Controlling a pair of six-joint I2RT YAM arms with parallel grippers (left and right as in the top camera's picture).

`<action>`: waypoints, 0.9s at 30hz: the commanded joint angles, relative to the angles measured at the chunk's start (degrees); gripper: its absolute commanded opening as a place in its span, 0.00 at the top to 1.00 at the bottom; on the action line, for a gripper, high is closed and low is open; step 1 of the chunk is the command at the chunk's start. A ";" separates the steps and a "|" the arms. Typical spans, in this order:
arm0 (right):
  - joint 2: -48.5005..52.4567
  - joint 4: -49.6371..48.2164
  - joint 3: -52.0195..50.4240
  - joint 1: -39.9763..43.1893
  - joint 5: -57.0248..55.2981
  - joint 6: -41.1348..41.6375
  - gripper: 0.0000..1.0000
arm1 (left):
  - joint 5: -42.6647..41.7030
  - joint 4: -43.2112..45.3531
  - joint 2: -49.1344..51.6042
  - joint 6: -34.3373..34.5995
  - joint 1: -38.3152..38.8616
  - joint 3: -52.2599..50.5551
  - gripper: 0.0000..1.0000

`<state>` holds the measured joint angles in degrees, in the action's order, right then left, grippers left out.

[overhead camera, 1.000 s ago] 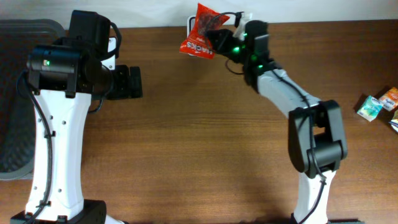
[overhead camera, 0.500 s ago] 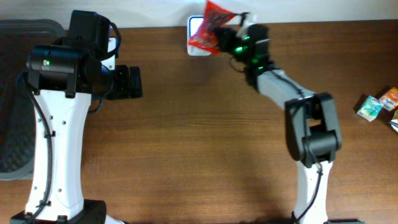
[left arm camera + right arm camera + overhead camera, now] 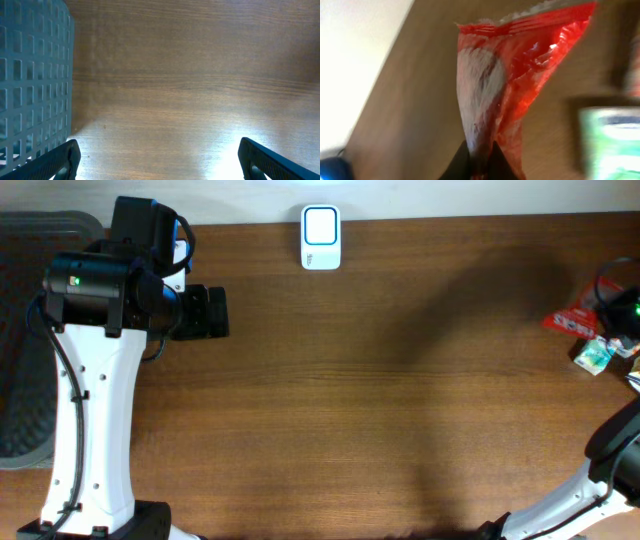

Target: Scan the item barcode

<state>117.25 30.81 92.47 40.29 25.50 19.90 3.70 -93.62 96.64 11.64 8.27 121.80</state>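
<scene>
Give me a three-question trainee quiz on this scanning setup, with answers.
1. What do the right jaws pinch?
2. Where does the white scanner sit? A) at the far edge of the table, B) inside the basket, C) beside the small boxes.
3. True or false: the left jaws grip the packet.
Key: 1. the red packet; 2. A; 3. false, they stand open and empty.

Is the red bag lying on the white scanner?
No, the red bag is at the far right, well away from the white scanner.
</scene>
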 commanded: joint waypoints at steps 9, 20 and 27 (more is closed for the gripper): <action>-11.13 13.27 0.13 1.66 10.54 -8.52 0.01 | 0.61 0.07 -0.07 0.52 0.07 0.15 0.01; -50.25 35.74 -12.92 -9.22 14.36 -16.50 0.01 | 0.63 0.07 -0.07 0.52 0.17 0.15 0.01; -74.18 30.47 -40.39 -12.55 15.69 -11.45 0.02 | 0.61 0.07 -0.07 0.52 0.17 0.15 0.01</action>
<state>46.37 61.36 55.48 28.05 40.45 6.07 3.73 -93.65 96.64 11.64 8.34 121.80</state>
